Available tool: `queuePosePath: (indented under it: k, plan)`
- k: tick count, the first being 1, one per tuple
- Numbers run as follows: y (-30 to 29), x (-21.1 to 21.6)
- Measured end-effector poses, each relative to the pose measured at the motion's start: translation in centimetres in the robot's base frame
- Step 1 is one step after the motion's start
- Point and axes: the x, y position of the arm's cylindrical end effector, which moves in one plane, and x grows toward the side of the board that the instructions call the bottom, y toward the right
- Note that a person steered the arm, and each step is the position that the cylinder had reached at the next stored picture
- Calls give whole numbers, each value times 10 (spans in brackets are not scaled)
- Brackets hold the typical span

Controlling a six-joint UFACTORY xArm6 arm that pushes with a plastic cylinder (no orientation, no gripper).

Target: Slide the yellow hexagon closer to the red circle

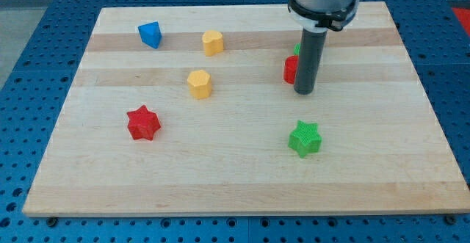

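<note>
The yellow hexagon lies left of the board's middle. The red circle lies in the upper right part of the board, with its right side hidden behind my rod. My tip rests on the board just to the right of and slightly below the red circle, touching it or very nearly so. The yellow hexagon is well to the left of both my tip and the red circle.
A second yellow block sits above the hexagon, and a blue block is at the upper left. A red star is at the lower left and a green star is below my tip. A green block peeks out behind the rod. The wooden board sits on a blue perforated table.
</note>
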Motion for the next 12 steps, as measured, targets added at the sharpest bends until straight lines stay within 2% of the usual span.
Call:
queuePosePath:
  k: [1, 2, 4, 5, 6, 7, 8, 10, 12]
  plan:
    - [0, 15]
    - [-33, 31]
    - [-159, 36]
    - [-208, 31]
    - [-231, 20]
    - [-239, 2]
    - [-214, -12]
    - [-123, -12]
    - [-108, -12]
